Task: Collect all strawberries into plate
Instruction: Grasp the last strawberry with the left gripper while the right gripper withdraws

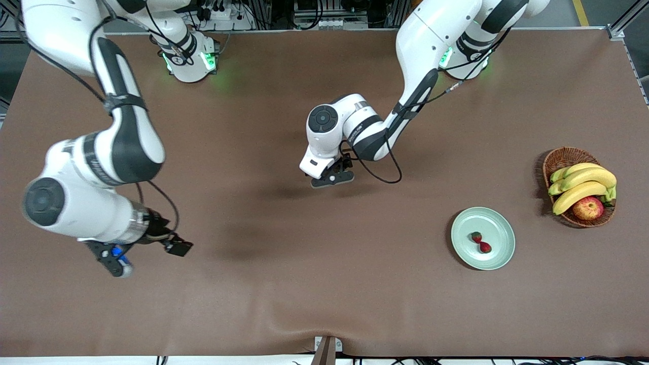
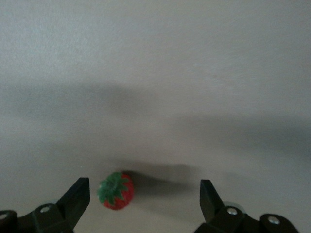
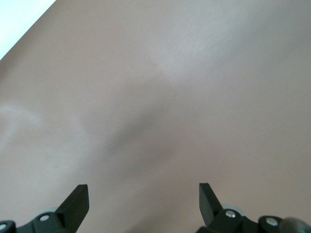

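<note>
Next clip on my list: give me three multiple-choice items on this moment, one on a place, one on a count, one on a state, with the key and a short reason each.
1. Where is the strawberry that is not on the plate?
A. In the basket
B. On the table under the left pincer
C. Under the right pincer

2. How many strawberries lie on the plate?
A. One
B. Two
C. Three

3. How does the left pincer stand?
A. Open, holding nothing
B. Shut on a strawberry
C. Shut and empty

Key:
1 B: the left wrist view shows the loose strawberry on the table between the fingers of the left pincer.
2 B: two strawberries rest on the plate, which lies beside the basket.
3 A: its fingers stand apart, clear of the berry. The right pincer is moving, open, over bare table.
</note>
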